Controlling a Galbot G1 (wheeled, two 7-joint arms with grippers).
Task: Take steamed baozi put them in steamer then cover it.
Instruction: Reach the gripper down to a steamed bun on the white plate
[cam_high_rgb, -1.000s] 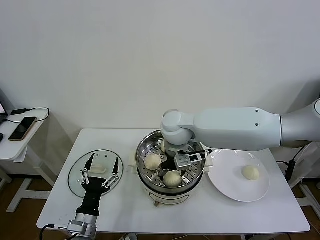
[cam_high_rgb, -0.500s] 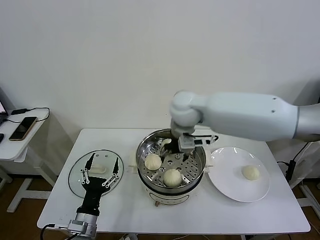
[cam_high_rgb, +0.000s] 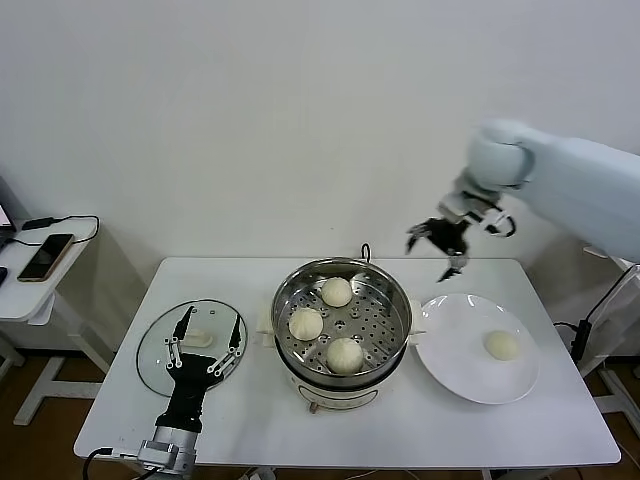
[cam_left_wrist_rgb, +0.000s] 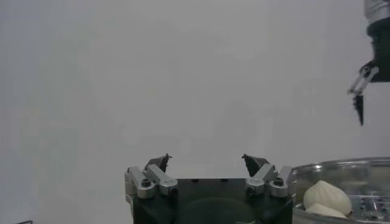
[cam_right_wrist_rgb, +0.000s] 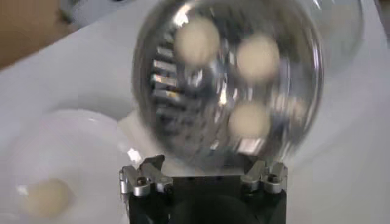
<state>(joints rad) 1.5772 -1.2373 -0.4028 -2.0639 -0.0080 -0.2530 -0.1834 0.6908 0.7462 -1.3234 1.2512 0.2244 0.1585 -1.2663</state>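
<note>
Held high at the table's near-left edge, the left gripper (cam_high_rgb: 205, 343) sits as it did a second ago, its fingers spread wide and empty over the glass lid (cam_high_rgb: 160, 335), which lies flat on the white table (cam_high_rgb: 250, 420). Just right of the lid, the steamer (cam_high_rgb: 343, 272) stands uncovered with three steamed baozi (cam_high_rgb: 337, 292) on its perforated tray; a second ago the right arm reached down into the pot and hid part of the tray, and now all three buns show clear, one at the far side, one at the left and one nearest the robot. The right gripper (cam_high_rgb: 447, 246) has lifted out and swung rightward, and now hangs high above the table's far edge between steamer and white plate (cam_high_rgb: 450, 350), fingers wide apart and holding nothing. On the plate, the fourth bun (cam_high_rgb: 501, 345) lies unmoved.
</note>
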